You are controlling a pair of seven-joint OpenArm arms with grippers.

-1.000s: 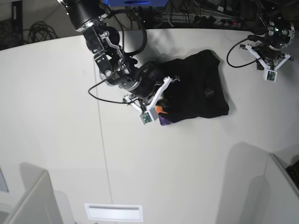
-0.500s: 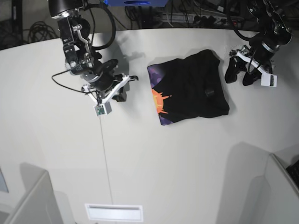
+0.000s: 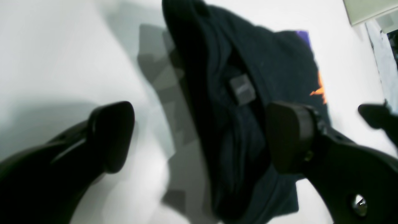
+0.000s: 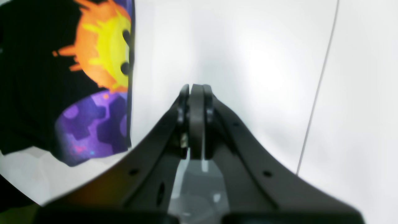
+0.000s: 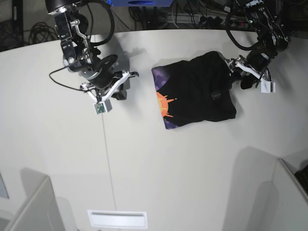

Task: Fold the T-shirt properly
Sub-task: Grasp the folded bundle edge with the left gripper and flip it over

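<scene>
Two arms: one at each side of the table [image 5: 57, 168], neither holding the cloth, but from where I stand this looks like the left one moving in for a grasp.

Right gripper [image 5: 120, 94]: at the left of the base view, over bare table, well apart from the shirt. Its fingers are pressed together on nothing; the wrist view shows them meeting edge to edge [image 4: 196, 93]. My guess is it is parked there to keep clear of the cloth.

Seam: a thin dark line in the table [image 5: 107, 154] runs near to far under that arm.

Shirt [image 5: 197, 91]: right of centre, toward the far side, lying flat as a rough rectangle. Mostly plain black is up. Along its left edge a strip of print shows: an orange sun [image 5: 165, 103] with a purple patch [image 4: 93, 127] just nearer, because that edge is turned over.

Tag: a small grey label [image 3: 242, 87] sits on the black cloth near the right half. The cloth around it lies in soft ridges, not smooth.

Left gripper [image 5: 238, 79]: at the shirt's far right corner, jaws spread wide. In its wrist view one finger [image 3: 112, 133] is over bare table and the other [image 3: 289, 137] over the cloth, the shirt's edge between them, gripped by neither.

Judgement: it seems set to take that edge. The bunched right side looks like what needs tidying.
</scene>
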